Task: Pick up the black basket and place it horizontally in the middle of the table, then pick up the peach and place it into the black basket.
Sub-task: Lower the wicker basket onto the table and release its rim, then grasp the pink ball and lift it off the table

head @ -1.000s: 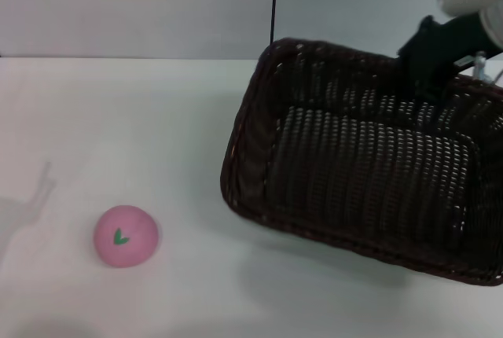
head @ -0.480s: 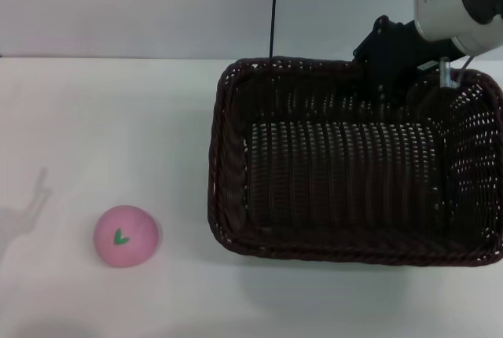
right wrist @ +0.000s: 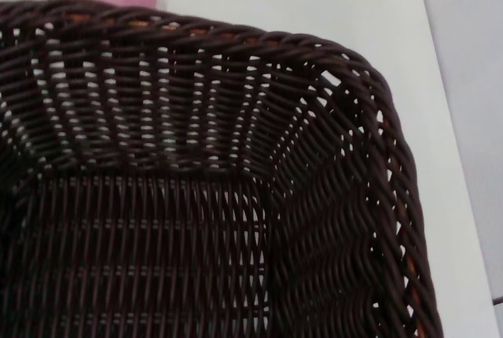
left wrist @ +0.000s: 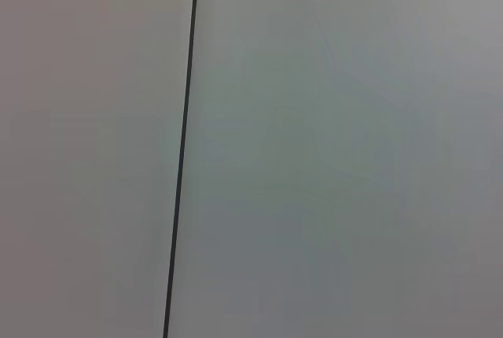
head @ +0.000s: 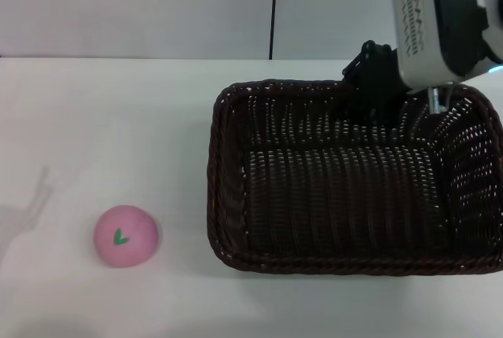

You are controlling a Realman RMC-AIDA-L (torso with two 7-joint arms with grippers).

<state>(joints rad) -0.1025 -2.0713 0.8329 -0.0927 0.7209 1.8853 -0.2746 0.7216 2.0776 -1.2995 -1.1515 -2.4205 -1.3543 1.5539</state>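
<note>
Two task items lie on the white surface (head: 118,118). The black basket (head: 354,181) sits flat and open side up on the right half, long side running left to right, its braided rim (right wrist: 259,35) level. The right claw (head: 377,78) is at the basket's far rim, toward the right corner — dark fingers overlap the weave there, but whether they are apart or clamped on the rim cannot be told. The right wrist view looks down into one inside corner of the basket. The peach (head: 126,236) rests on the surface to the left of the basket, well apart from it, green leaf mark facing up. The left claw is out of sight — its wrist view shows only a plain wall (left wrist: 338,149).
</note>
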